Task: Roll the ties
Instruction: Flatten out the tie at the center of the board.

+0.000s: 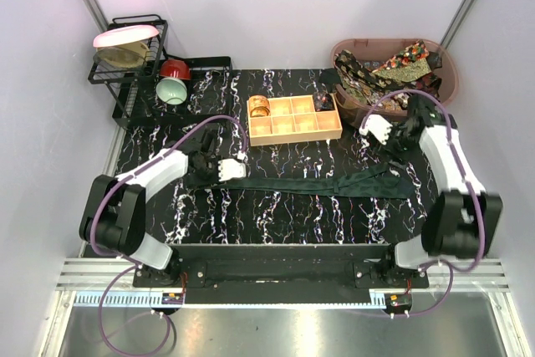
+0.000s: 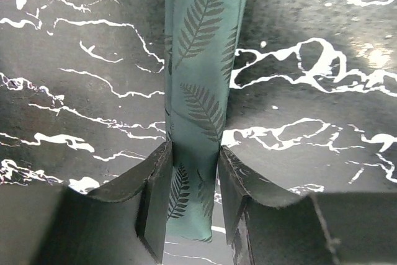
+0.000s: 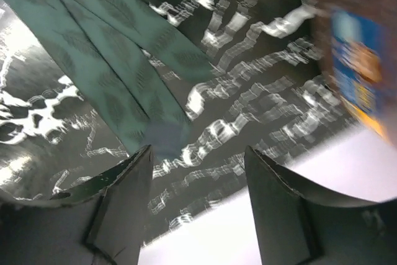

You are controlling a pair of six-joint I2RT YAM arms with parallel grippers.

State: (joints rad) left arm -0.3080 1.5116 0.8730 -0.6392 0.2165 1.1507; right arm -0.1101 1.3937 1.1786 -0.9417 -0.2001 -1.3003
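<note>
Claws | left claw (image 2: 191,172): parted astride green tie (image 2: 198,60) end | right claw (image 3: 197,162): open, holding nothing

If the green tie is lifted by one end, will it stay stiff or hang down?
Likely floppy: the green tie lies limp and flat on the table. Probably light, since it looks like thin cloth. It should not roll by itself.

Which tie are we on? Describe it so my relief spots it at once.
On the black marbled table, look in front of the wooden box. The green tie lies stretched flat there, left to right. It alone is green and spread out; the patterned ties sit heaped in the basket, far right.
</note>
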